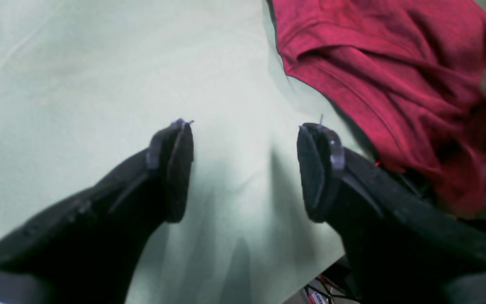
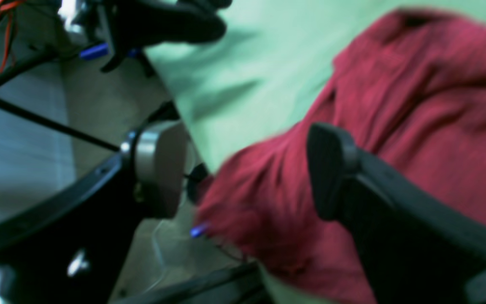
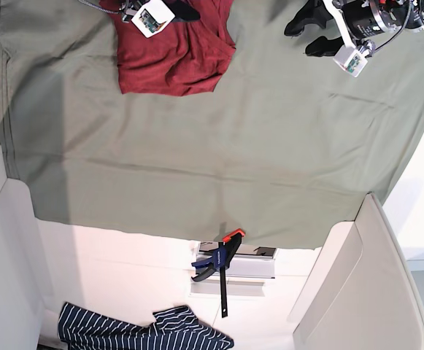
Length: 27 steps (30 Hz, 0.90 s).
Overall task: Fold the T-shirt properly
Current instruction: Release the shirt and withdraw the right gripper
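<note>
Sage-green surface (image 3: pixel 197 153): T-shirt (image 3: pixel 171 55) bunched directly under right claw (image 2: pixel 243 169), jaws wide, empty; left claw (image 1: pixel 245 169) wide, well apart.

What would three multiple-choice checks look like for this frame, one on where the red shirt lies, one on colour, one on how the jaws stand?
1. Where does the T-shirt lie in the base view?
A. At the top edge of the green sheet, toward the left
B. On the white ledge by the clamp
C. Folded at the sheet's centre

2. What colour is the garment at the bottom of the base view, the striped garment?
A. Plain yellow
B. Navy and white
C. Dark red

3. How do the jaws of the left gripper stand?
A. Clamped on the shirt
B. Shut on nothing
C. Apart, only sheet between them

Answers: 1 A, the shirt lies bunched at the sheet's top edge; 2 B, its stripes show; 3 C, the left wrist view shows bare sheet between them.
</note>
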Tool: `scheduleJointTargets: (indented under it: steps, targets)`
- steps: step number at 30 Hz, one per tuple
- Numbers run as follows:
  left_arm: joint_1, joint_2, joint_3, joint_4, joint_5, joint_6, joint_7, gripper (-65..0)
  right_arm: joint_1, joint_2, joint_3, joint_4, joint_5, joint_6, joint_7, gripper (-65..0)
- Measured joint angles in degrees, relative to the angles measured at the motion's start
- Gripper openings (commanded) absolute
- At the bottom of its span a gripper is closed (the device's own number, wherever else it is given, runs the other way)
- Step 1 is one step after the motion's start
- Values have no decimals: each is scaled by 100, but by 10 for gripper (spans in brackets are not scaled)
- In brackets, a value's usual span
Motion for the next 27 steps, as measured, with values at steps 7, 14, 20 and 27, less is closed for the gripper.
scheduleJointTargets:
  steps: [7, 14, 20, 27]
  targets:
    - [4, -4, 120, 599, -24, 7, 17, -331, 778, -439, 911, 282, -568, -229, 216, -207]
    - [-11, 17, 1987, 1163, 828, -20, 39, -567, 1534, -525, 1958, -203, -1585, -876, 820, -214]
    - [-173, 393, 2839, 1158, 1731, -35, -398, -650, 2175, -490, 2153, -1447, -1775, -962, 914, -650]
    - [-181, 684, 3773, 973, 2308, -33, -382, -650, 2745, -514, 2164, -2476, -2009, -951, 1075, -650]
